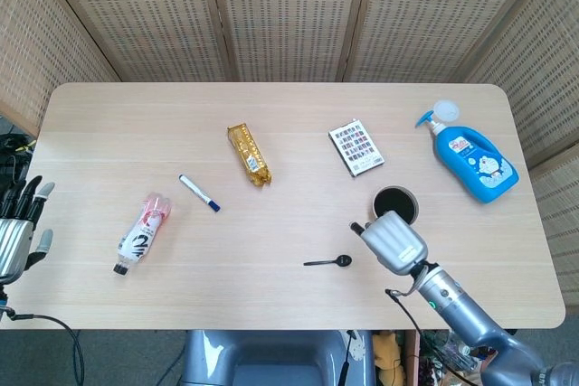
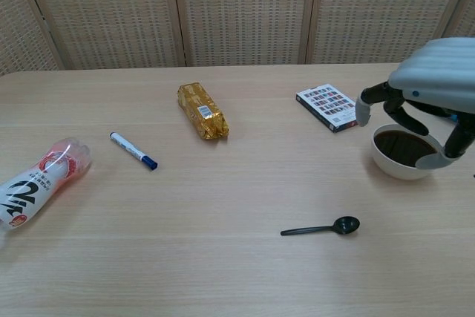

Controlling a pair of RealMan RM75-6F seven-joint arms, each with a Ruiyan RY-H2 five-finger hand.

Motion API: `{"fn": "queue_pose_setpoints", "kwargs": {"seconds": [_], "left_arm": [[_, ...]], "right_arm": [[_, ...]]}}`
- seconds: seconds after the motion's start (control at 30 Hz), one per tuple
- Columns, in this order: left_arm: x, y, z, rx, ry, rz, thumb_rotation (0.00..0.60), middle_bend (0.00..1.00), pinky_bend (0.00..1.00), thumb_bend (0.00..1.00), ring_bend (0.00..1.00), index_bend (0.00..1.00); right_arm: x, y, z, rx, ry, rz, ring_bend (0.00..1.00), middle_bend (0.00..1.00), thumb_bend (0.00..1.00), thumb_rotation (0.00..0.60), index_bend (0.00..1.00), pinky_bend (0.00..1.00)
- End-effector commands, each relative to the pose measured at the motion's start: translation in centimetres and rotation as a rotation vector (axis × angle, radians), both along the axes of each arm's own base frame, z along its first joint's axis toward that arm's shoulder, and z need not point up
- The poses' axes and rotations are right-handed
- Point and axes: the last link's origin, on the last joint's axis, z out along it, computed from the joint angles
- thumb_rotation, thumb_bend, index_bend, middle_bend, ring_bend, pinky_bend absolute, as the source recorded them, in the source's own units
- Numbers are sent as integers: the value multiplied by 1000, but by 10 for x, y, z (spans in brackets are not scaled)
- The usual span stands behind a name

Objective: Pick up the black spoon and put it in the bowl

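Screens of woven rattan [image 1: 289, 15] enclose a light wood table [image 1: 271, 115]. Right hand [image 1: 392, 241] hovers above the table, just beside the bowl [image 1: 395, 202], fingers curled downward and apart, holding nothing. Left hand [image 1: 16, 228] sits at the table's left edge, fingers spread, empty. Black spoon [image 1: 329, 262] lies flat near the front edge, apart from the bowl.
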Motion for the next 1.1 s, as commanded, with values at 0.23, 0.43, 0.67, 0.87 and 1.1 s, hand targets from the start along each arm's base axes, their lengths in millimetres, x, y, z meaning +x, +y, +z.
{"fn": "queue_pose_setpoints", "kwargs": {"seconds": [0.23, 0.43, 0.67, 0.87, 1.1], "left_arm": [[0, 6, -3, -17, 5, -5, 600, 37, 0, 476, 0, 20], [-1, 9, -5, -24, -1, -9, 600, 37, 0, 476, 0, 21], [2, 18, -1, -18, 6, -39, 600, 36, 0, 476, 0, 21], [6, 23, -1, -31, 10, -50, 600, 36, 0, 476, 0, 20], [3, 24, -3, -34, 4, -43, 600, 36, 0, 476, 0, 20]], "right_arm": [[10, 0, -26, 63, 41, -16, 925, 894, 223, 600, 444, 907], [14, -1, -43, 83, 60, -39, 941, 914, 307, 600, 502, 926], [19, -4, -63, 99, 27, -74, 945, 919, 392, 600, 512, 934], [19, -9, -76, 86, 13, -95, 945, 920, 444, 600, 514, 935], [22, -9, -86, 98, 19, -108, 946, 920, 449, 600, 514, 935]]}}
